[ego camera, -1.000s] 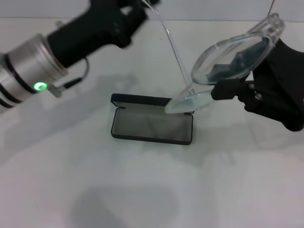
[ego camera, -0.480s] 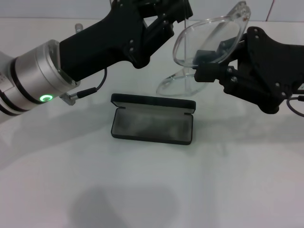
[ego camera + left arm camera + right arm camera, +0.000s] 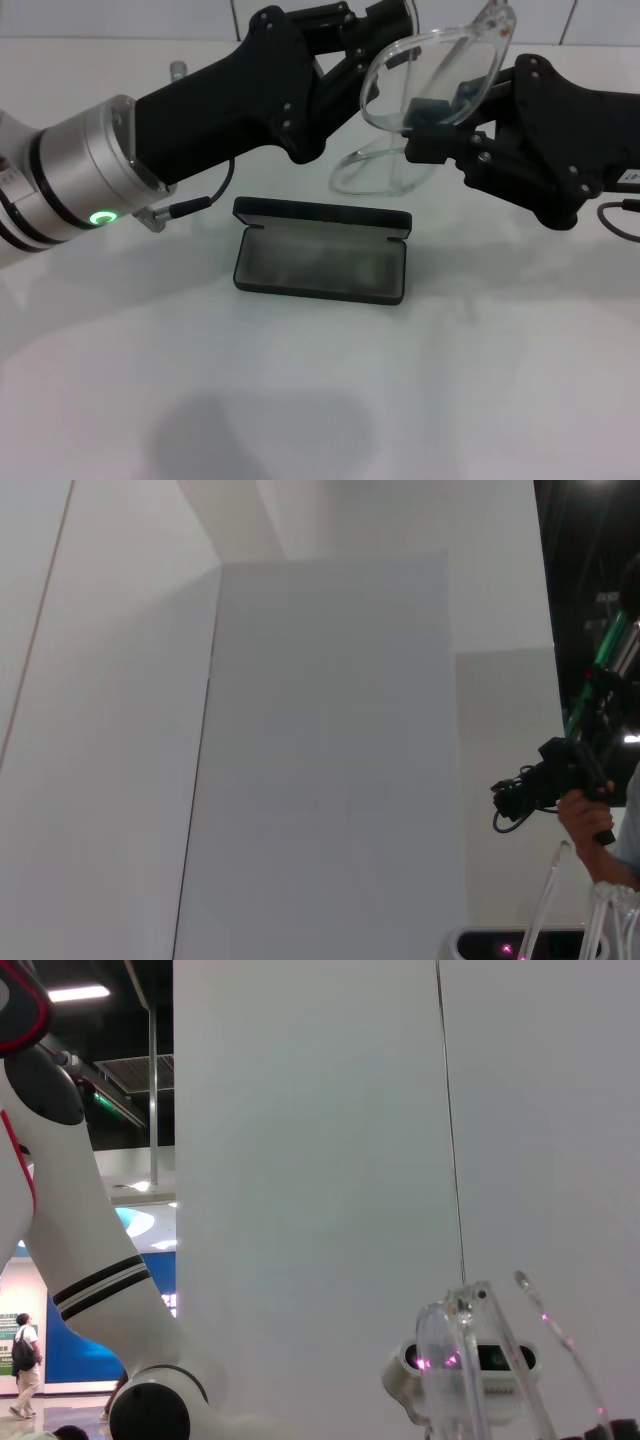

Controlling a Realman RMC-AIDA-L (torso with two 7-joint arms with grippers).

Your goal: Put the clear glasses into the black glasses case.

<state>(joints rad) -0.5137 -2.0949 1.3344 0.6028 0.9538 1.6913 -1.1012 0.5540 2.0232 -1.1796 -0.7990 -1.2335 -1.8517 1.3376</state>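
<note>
Clear glasses (image 3: 435,75) held in the air above and behind the black glasses case (image 3: 320,262), lens tilted up, long axis running steeply up-down. Right gripper (image 3: 432,128) pinches the lens at its lower edge. Left gripper (image 3: 375,40) reaches in from the left; fingers nearly closed, holding the glasses. Case lies open on the white table (image 3: 320,400), lid back, grey lining up, long axis left-right.

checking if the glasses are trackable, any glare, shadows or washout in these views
Head view: the clear glasses show only as bright rim highlights; soft arm shadows fall on the table near the black glasses case. Both wrist views: mostly featureless pale wall, the glasses faint at the edge.
</note>
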